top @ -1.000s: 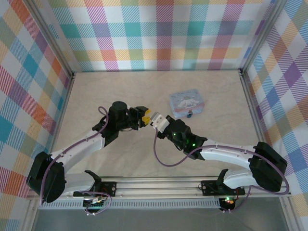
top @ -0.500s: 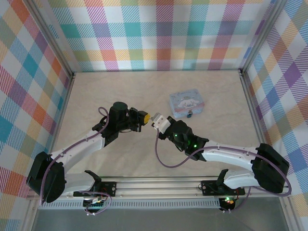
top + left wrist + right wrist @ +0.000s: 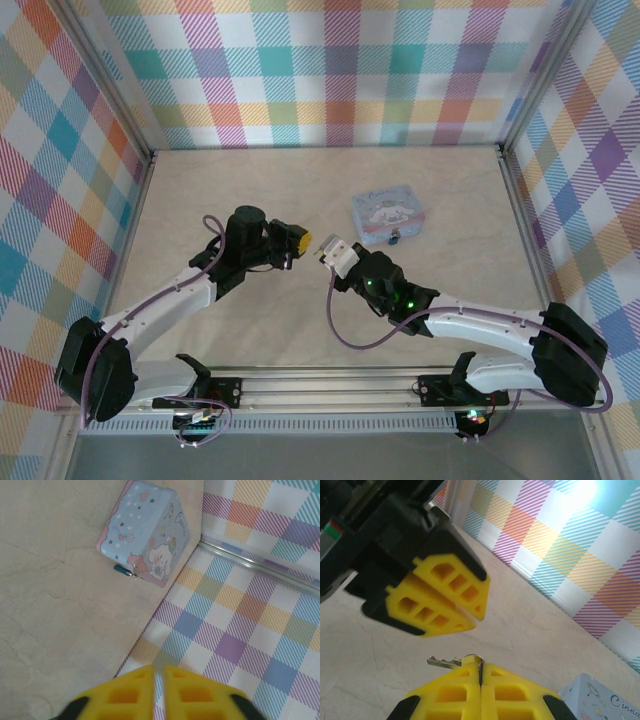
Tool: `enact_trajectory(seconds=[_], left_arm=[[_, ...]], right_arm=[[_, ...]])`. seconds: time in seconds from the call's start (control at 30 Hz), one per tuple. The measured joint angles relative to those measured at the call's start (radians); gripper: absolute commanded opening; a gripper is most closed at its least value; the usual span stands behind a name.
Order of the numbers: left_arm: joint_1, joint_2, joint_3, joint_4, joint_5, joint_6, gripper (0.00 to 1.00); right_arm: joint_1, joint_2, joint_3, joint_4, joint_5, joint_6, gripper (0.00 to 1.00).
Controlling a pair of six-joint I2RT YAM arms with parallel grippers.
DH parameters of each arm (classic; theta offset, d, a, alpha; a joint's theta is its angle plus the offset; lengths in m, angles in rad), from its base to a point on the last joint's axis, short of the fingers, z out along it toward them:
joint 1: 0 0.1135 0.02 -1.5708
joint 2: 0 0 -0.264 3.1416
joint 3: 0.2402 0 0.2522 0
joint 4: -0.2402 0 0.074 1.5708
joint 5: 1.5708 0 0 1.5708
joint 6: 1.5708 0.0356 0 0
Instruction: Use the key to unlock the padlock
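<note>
Nearest, well short of the tin (image 3: pixel 388 214) and off to its left: right claw (image 3: pixel 481 672), clamped fully shut on the key (image 3: pixel 451 662), only the ring end pinched, blade jutting sideways past the pads. Likely gripped that way to leave the blade free for the keyhole.

Just beyond, facing it, close but not touching: left claw (image 3: pixel 465 611), parted by no more than a thin slit, nothing in it. Probably standing by to steady or re-seat the key; hard to say.

Farther off, on the counter (image 3: pixel 250 180): the tin itself, lid down, contents impossible to tell. Hanging at the tin's near long side, at the clasp: the padlock (image 3: pixel 122 570), tiny, blue with a dark part, well apart from both claws. Not yet unlocked, by the look of it.
</note>
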Motion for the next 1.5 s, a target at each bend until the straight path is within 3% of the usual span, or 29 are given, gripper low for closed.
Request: enact_trajectory(seconds=[0.07,0.17,0.77,1.5], left_arm=[[0.000,0.000,0.001,-0.010,0.000,0.002,0.32],[0.000,0.000,0.001,-0.027,0.000,0.004,0.35],[-0.005,0.002,0.001,-0.067,0.023,0.003,0.42],[-0.013,0.015,0.006,-0.066,0.031,-0.001,0.13]], right_arm=[[0.000,0.018,0.000,0.012,0.013,-0.010,0.00],[0.000,0.058,0.000,0.024,0.028,-0.021,0.00],[0.000,0.119,0.035,0.109,0.051,-0.066,0.00],[0.000,0.093,0.039,0.076,-0.007,-0.060,0.00]])
